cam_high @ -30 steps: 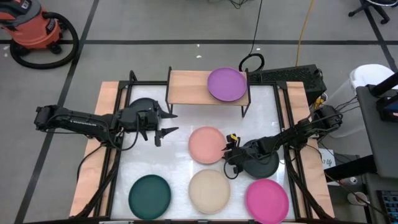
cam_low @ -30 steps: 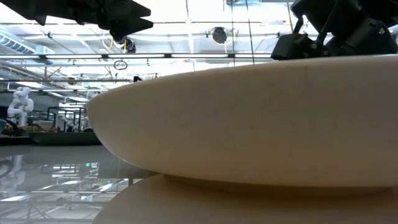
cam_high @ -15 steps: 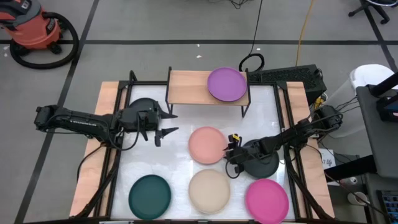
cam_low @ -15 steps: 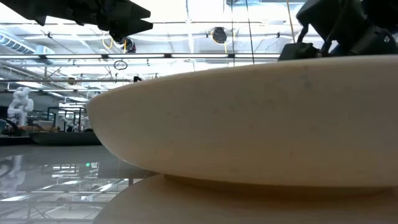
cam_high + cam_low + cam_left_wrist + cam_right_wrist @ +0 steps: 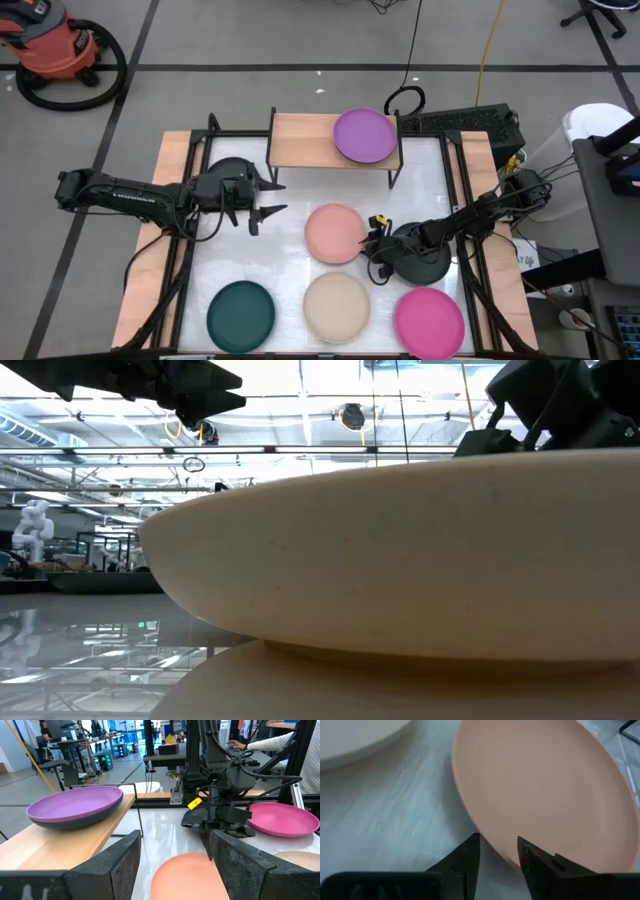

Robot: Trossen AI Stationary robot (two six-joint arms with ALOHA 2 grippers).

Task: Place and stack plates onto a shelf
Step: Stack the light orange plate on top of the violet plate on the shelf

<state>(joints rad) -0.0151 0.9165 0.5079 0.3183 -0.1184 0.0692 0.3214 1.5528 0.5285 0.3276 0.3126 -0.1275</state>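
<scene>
At center right of the high view, the right gripper (image 5: 376, 250), fingers narrowly parted, has edged toward the salmon plate (image 5: 335, 232) for a rim pickup, bound for the shelf (image 5: 305, 140); the left gripper (image 5: 268, 196) stays open, waiting at left.

Both dark arms over the table, fingers parted.
The left gripper (image 5: 268, 198) hovers level, reaching inward with jaws wide; the right gripper (image 5: 498, 851) angles down near the table's middle, fingertips narrowly apart.
</scene>
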